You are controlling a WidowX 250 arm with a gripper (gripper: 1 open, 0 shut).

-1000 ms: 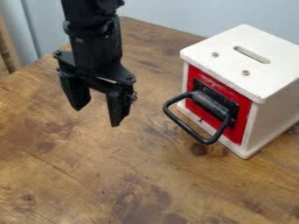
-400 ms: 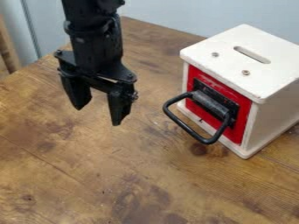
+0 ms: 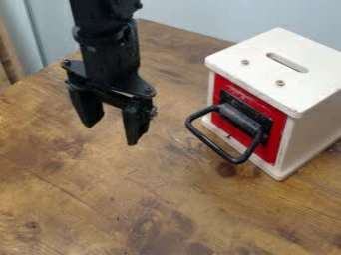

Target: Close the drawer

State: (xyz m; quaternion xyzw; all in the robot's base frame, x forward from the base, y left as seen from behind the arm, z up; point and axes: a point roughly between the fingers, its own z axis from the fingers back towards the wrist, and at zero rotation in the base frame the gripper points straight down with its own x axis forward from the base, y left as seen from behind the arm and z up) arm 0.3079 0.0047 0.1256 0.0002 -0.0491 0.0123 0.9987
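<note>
The drawer (image 3: 250, 122) has a red front panel with a dark centre and a large black loop handle (image 3: 216, 137) sticking out to the left. It sits in a cream-white cube box (image 3: 300, 90) at the right of the wooden table. My gripper (image 3: 111, 122) hangs above the table to the left of the handle, apart from it. Its two black fingers point down and stand open with nothing between them.
The wooden table (image 3: 120, 199) spreads around the gripper and in front of the box. A slot and two small round holes mark the top of the box. The table's left edge runs along the upper left corner.
</note>
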